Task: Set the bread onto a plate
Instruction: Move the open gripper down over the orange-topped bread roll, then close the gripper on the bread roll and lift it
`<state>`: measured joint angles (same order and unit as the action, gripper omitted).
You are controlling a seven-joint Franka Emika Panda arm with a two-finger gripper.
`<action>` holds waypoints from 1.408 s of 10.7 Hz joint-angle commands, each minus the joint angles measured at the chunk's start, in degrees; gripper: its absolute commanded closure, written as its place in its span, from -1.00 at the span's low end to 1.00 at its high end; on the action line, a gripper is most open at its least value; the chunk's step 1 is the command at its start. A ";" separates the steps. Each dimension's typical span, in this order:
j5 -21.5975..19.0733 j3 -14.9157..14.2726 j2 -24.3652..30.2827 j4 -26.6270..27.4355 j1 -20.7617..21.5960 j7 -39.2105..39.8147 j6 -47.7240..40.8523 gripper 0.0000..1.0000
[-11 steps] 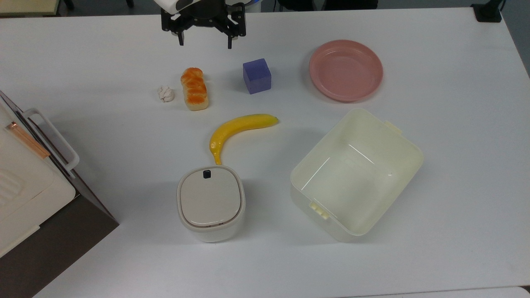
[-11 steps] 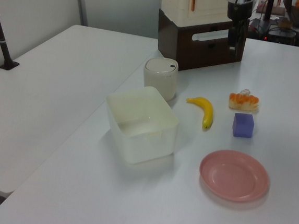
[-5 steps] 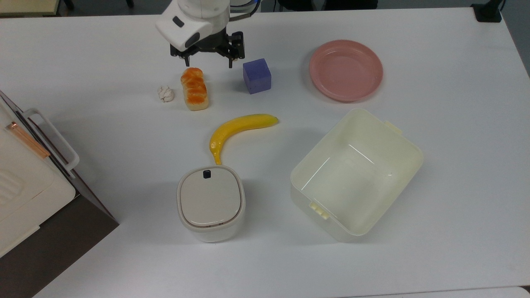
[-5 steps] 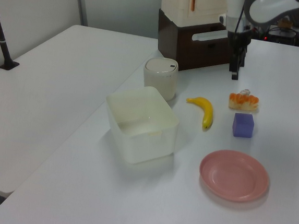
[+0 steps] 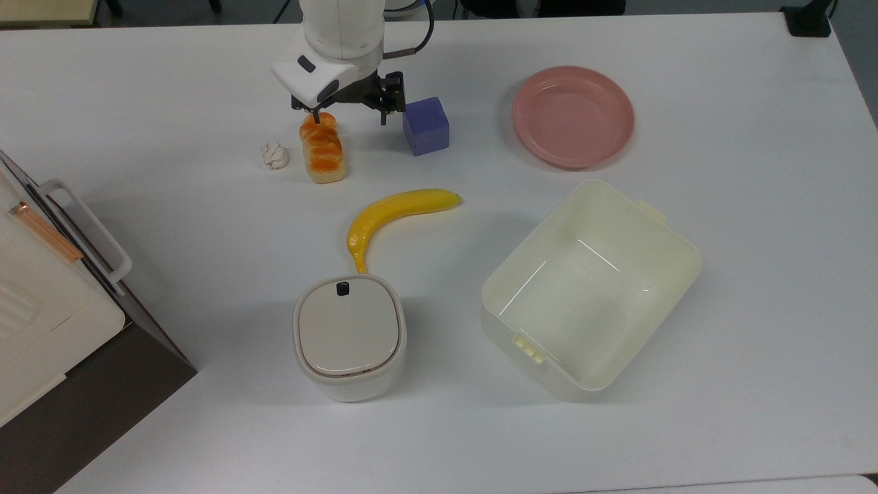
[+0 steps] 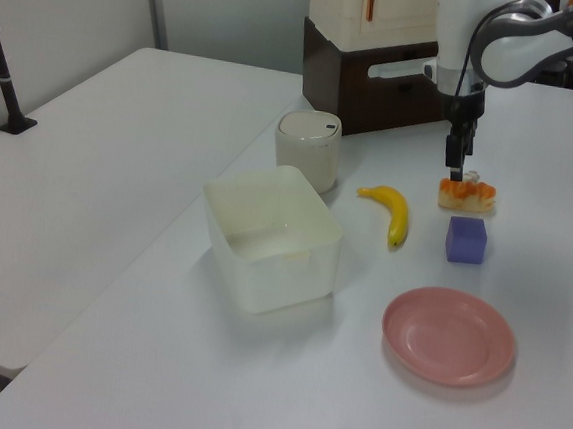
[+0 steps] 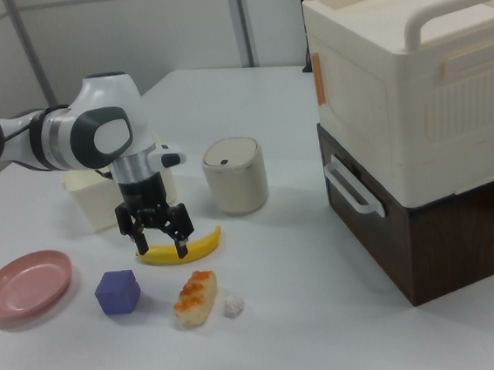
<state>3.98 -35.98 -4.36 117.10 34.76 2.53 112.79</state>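
Above the bread (image 5: 322, 148), my gripper (image 5: 350, 118) hangs spread wide, gripping nothing; cube (image 5: 426, 125) just beside the bread, plate (image 5: 573, 116) well apart.

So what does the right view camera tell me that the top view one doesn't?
Right view: heights from the side, the open gripper hanging above the table near the bread, and the cream case stacked on a brown box. Top view: the flat layout, straight down into the cream tub, which holds nothing, and the plate's full round outline. Both: bread, plate, purple cube, banana, paper wad, lidded canister.
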 commanded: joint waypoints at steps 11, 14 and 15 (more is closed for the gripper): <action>3.14 3.10 -10.67 0.24 -6.11 1.86 8.50 0.94; 3.31 4.16 -8.31 -0.11 -5.76 4.57 7.71 1.00; 2.88 4.16 -5.77 -0.29 -5.41 4.15 7.27 1.00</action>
<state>6.25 -32.51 -14.96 116.89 29.36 5.07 120.92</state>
